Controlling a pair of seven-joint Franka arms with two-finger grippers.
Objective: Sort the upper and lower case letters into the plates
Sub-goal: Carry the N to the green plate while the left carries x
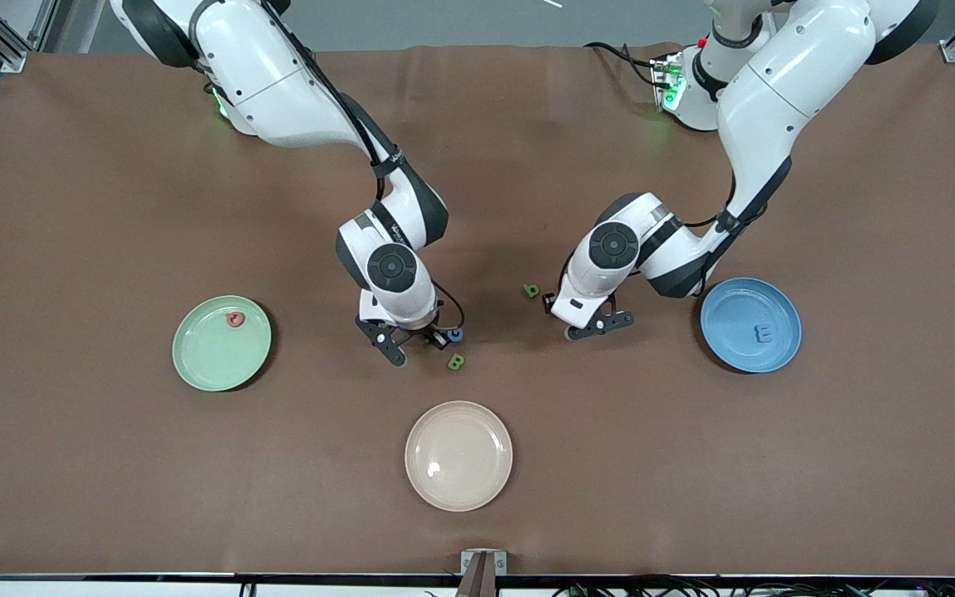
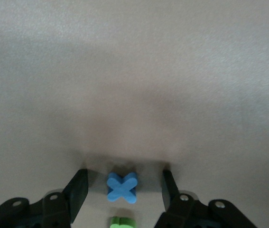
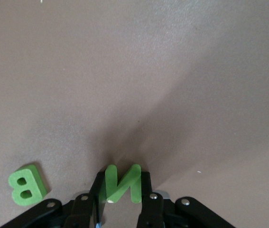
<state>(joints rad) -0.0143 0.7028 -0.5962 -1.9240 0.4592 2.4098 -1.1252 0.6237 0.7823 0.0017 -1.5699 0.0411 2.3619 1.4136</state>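
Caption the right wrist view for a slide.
Right gripper shut on green foam letter N at the brown table; green foam letter B lies beside it.

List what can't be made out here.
- Red letter on the round pale green plastic plate: too small to read, front view.
- Green foam piece: cut off by the left wrist view's edge.
- Blue foam cross-shaped letter: partly hidden by the left gripper, front view.

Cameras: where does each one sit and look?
Front view: high across the table, facing both arms, green plate, blue plate.
Left wrist view: on the left arm, looking down; left gripper open around a blue X.
Right wrist view: on the right arm, looking down; right gripper pinches a green N.
Shared: front and right wrist views show the green B.
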